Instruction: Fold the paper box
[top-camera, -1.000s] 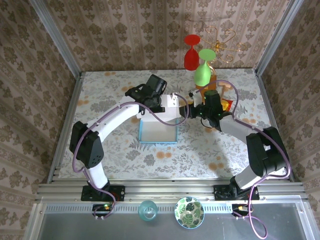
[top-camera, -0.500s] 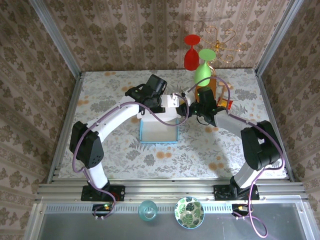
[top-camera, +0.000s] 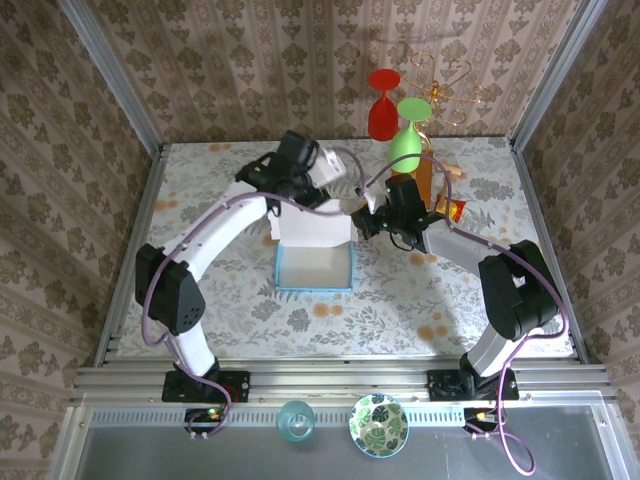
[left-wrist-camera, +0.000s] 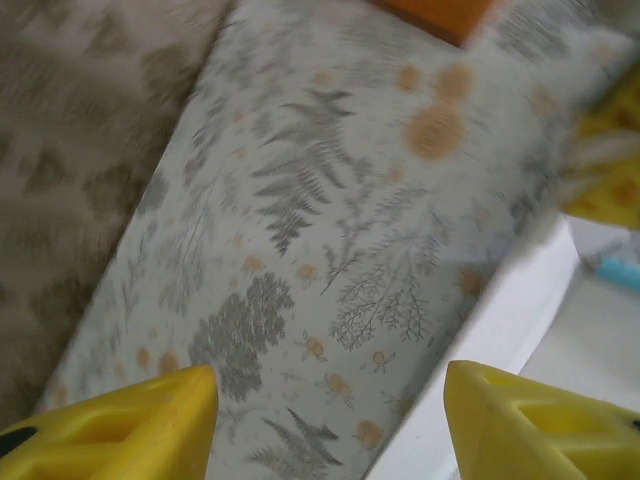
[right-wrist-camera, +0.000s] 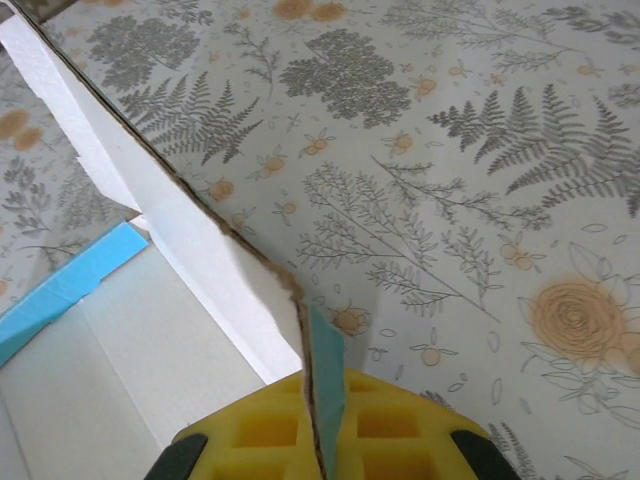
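The right gripper (right-wrist-camera: 320, 428) is clamped on the thin edge of the paper box's (top-camera: 315, 266) raised flap, probably to keep that wall upright for the fold. The left gripper (left-wrist-camera: 330, 425) hangs empty with its fingers apart, just left of the orange block (top-camera: 428, 178). The box lies left of that block and nearer the arms. It is shallow, sky-blue outside and white inside.

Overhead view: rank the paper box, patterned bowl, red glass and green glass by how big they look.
1. Paper box, flap included: clearly largest.
2. Patterned bowl.
3. Red glass and green glass: they look about alike, so I won't rank them apart. They may also sit nearer the camera, so their place below the bowl is unsure.
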